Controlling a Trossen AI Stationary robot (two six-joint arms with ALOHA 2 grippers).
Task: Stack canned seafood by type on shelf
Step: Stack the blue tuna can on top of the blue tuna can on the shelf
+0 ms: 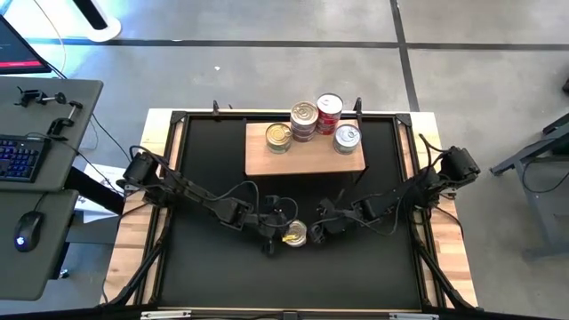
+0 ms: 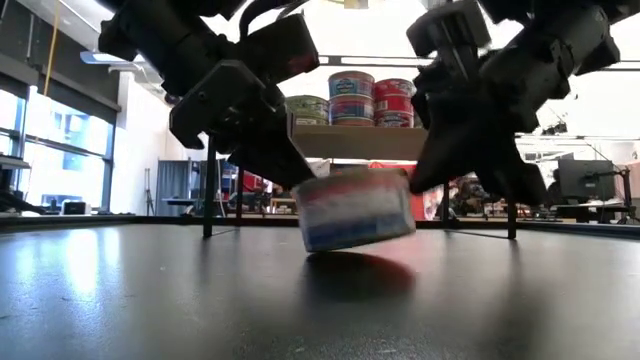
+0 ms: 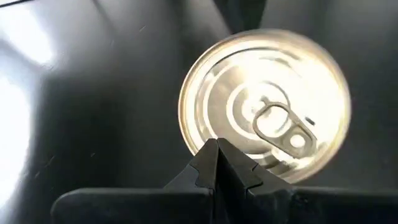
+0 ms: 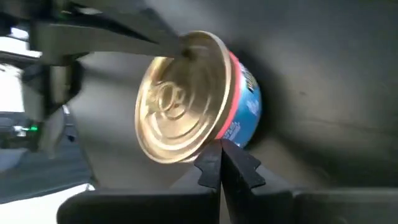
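Bright backlight behind the shelf, glare on the black mat (tilted can motion-blurred).

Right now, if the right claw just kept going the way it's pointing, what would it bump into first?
Probably the tilted can right ahead: the shut right gripper points at its lower rim, seemingly touching already. The left gripper, also shut, presses from the opposite side.

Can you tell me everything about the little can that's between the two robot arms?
The can is short and round, with a shiny gold metal lid and a pull ring. Its side is blue with a red band and white. It sits tilted on the black mat, in front of the shelf. The left gripper and right gripper, fingers shut, press at it from opposite sides. The left fingers touch its lid rim.
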